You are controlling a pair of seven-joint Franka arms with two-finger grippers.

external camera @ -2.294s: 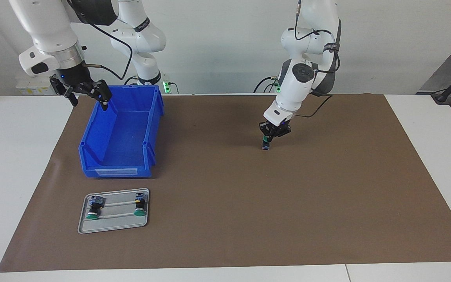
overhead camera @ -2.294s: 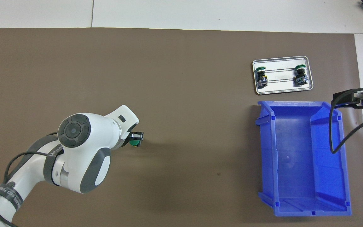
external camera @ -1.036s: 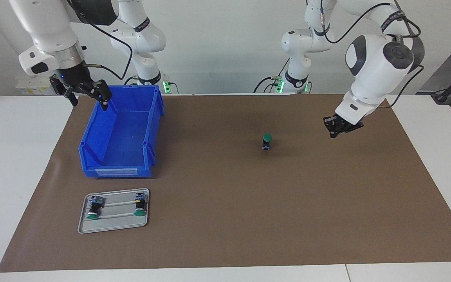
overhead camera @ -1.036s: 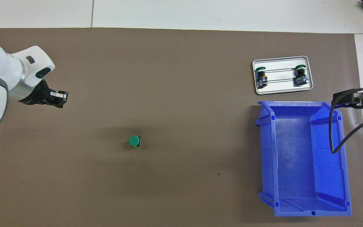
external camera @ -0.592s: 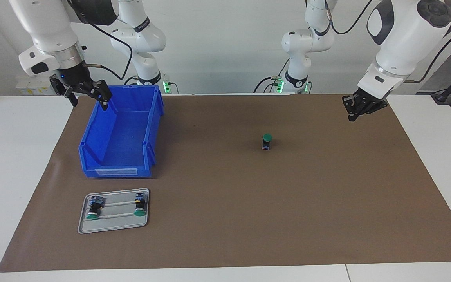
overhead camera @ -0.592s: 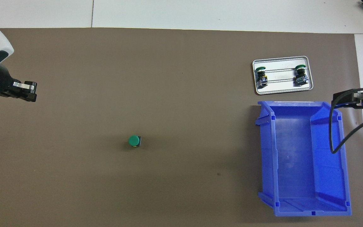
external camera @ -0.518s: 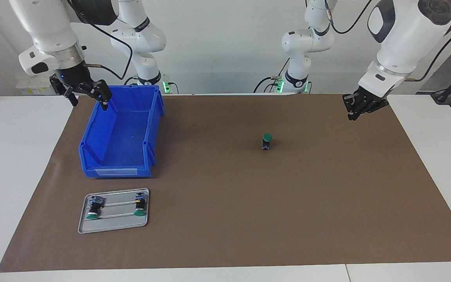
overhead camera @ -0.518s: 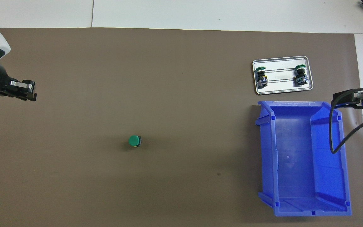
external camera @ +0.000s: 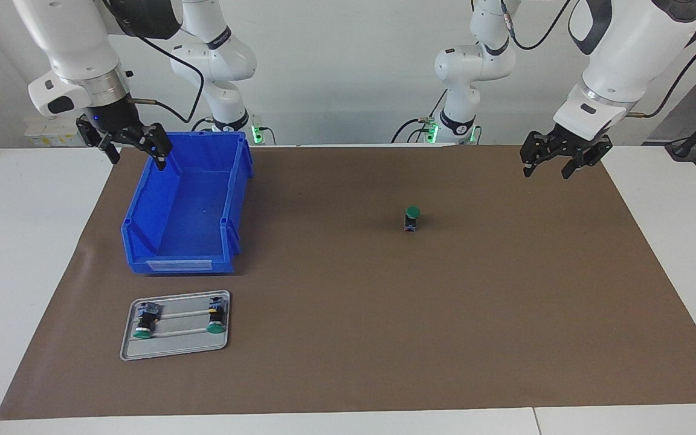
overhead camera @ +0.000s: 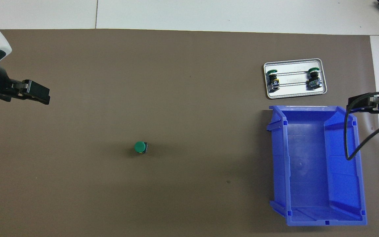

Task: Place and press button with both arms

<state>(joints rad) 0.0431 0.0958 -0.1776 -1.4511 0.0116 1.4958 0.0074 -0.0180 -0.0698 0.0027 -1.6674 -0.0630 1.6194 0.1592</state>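
Right now, facing view: the button (external camera: pixel 411 219) stands upright on the brown mat (external camera: pixel 505 314), green cap up, black body under it, roughly mid-table and a bit toward the left arm's end. Nothing touches it. Left gripper (external camera: pixel 546 166) hangs up in the air over the mat's edge at the left arm's end, well apart from the button, fingers spread wide, holding nothing. Right gripper (external camera: pixel 136 154) hovers over the rim of the blue bin (external camera: pixel 161 248) at the right arm's end, fingers apart too, empty; that arm waits. A metal tray (external camera: pixel 127 350) sits farther from the robots than the bin, w/ two spare buttons (external camera: pixel 142 323) lying on their sides in it.

Overhead view: button (overhead camera: pixel 140 147) shows mostly as a round green cap w/ a sliver of body beside it, alone on bare mat. Left gripper (overhead camera: pixel 39 95) pokes in over the mat's edge, seen side-on. Right gripper (overhead camera: pixel 372 104) only partly in frame, over the bin's (overhead camera: pixel 311 210) wall. Tray (overhead camera: pixel 321 64) near the bin, farther from the robots.

Handling, as a guess: small, light, rigid plastic; tall for its base so prob tips easily if nudged sideways. Best hold = the boxy black body, flat sides, low down. Cap is smooth and round, likely slippery to pinch. To press: come straight down on the cap's centre, maybe steady the body w/ the other gripper.
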